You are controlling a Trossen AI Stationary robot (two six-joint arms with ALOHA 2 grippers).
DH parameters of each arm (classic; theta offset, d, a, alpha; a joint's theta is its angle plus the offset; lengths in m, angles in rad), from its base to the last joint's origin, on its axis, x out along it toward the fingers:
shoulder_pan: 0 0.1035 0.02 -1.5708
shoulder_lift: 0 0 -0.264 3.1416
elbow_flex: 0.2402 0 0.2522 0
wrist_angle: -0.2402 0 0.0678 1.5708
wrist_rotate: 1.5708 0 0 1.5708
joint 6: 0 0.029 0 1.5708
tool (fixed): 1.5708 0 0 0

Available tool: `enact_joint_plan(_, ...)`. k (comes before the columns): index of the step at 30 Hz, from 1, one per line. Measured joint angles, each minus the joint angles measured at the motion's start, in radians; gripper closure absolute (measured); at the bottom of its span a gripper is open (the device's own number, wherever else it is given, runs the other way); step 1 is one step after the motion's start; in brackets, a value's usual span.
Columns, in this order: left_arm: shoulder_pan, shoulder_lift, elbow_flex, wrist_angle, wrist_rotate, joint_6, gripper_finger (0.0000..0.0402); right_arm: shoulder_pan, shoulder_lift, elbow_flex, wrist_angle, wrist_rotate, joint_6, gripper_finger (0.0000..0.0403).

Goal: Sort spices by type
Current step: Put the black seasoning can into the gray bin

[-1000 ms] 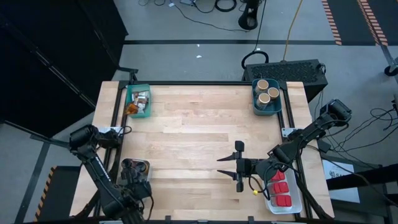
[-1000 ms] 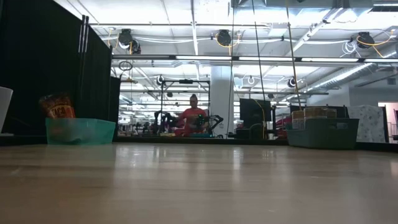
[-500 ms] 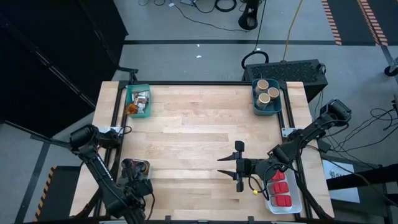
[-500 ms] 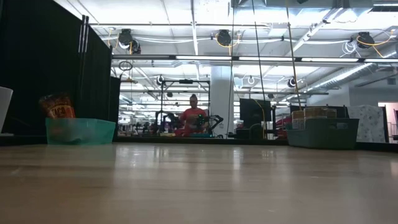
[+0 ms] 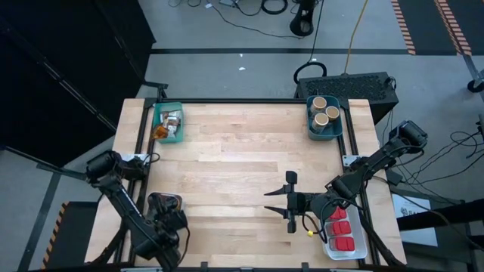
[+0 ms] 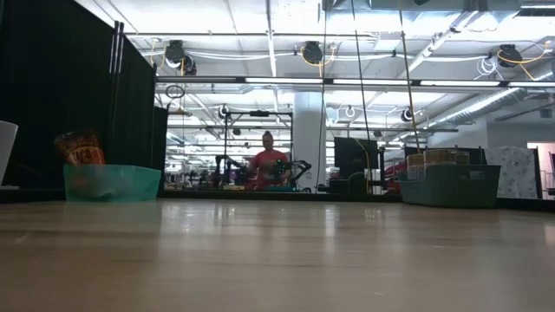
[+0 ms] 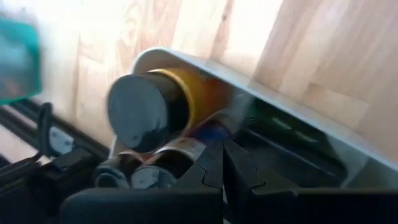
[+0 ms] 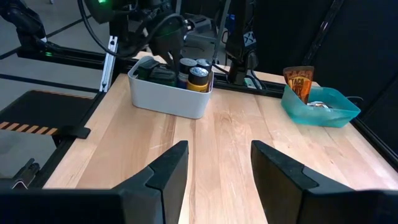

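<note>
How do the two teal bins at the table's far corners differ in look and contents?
The far-left teal bin is lighter teal and holds flat printed packets; the far-right teal bin is darker and holds tan round cylinders. One packet sticks up above the left bin's rim; the cylinders stand upright inside theirs. Both bins are rectangular and at the table's far edge.

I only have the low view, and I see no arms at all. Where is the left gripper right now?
Observer: The left gripper is shut, down in the white bin at the table's near left corner, among dark-lidded jars.
Operator: And the right one?
Observer: The right gripper is open and empty above bare table, near the clear bin of red tins.
Operator: What's in the dark teal bin on my right?
Observer: That teal bin holds tan round cylinders.
</note>
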Motion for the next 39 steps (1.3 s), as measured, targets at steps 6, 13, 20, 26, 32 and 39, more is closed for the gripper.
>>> enact_joint_plan(6, 0.0, -0.013, 0.041, -0.032, -0.033, 0.009, 0.0399, 0.0, 0.0, 0.0, 0.0, 0.0, 0.0, 0.0243)
enact_joint_plan(13, 0.016, -0.043, 0.058, 0.029, -0.044, 0.138, 0.0399, -0.015, 0.0, 0.0, 0.0, 0.006, 0.02, 0.0243)
enact_joint_plan(20, 0.025, -0.042, 0.058, 0.029, 0.037, 0.21, 0.0399, -0.02, 0.0, 0.0, 0.0, 0.0, 0.044, 0.0243)
enact_joint_plan(26, 0.025, -0.042, 0.005, 0.069, 0.034, 0.216, 0.0399, -0.02, 0.0, 0.0, 0.0, -0.001, 0.045, 0.0243)
enact_joint_plan(32, 0.025, -0.042, -0.011, 0.083, 0.05, 0.207, 0.0399, -0.02, 0.0, 0.0, -0.002, -0.001, 0.045, 0.0243)
enact_joint_plan(39, 0.025, -0.042, -0.011, 0.118, 0.043, 0.206, 0.0399, -0.02, 0.0, 0.0, -0.012, -0.001, 0.045, 0.0243)
